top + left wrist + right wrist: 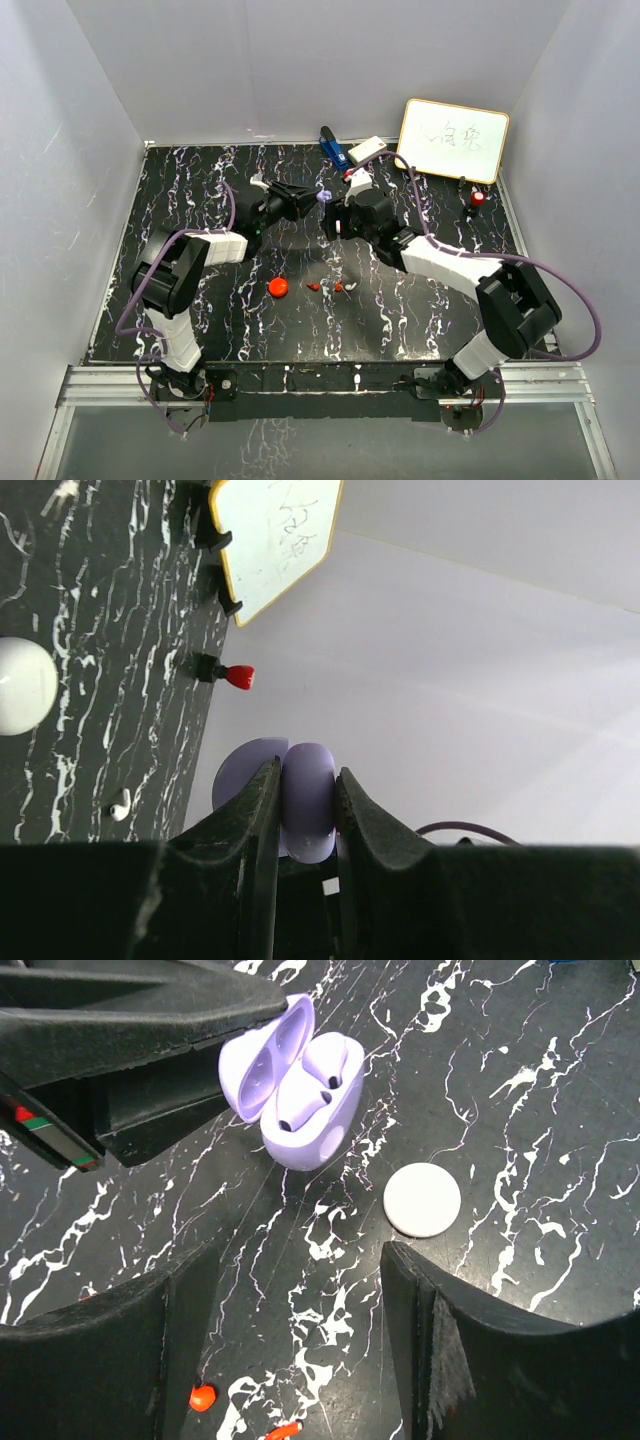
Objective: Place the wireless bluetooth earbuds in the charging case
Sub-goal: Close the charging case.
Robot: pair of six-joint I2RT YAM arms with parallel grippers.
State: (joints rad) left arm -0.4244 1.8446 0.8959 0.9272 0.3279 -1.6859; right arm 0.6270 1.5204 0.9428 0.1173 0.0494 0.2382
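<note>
A lilac charging case (305, 1125) hangs above the table with its lid (258, 1065) open. Two purple earbuds (329, 1061) sit in its wells. My left gripper (305, 772) is shut on the case (306, 798), gripping its lid from both sides. In the top view the left gripper (308, 199) holds the case (322, 196) mid-table. My right gripper (290, 1345) stands open just below the case with nothing between its fingers. Two small red earbuds (202, 1397) lie on the table below it, also seen as red earbuds (315, 287) in the top view.
A white round case (422, 1200) lies on the black marbled table (200, 180) near the right gripper (336, 217). A red round case (279, 287) sits front centre. A whiteboard (453, 139), a red-capped marker (477, 199) and a blue object (333, 148) stand at the back.
</note>
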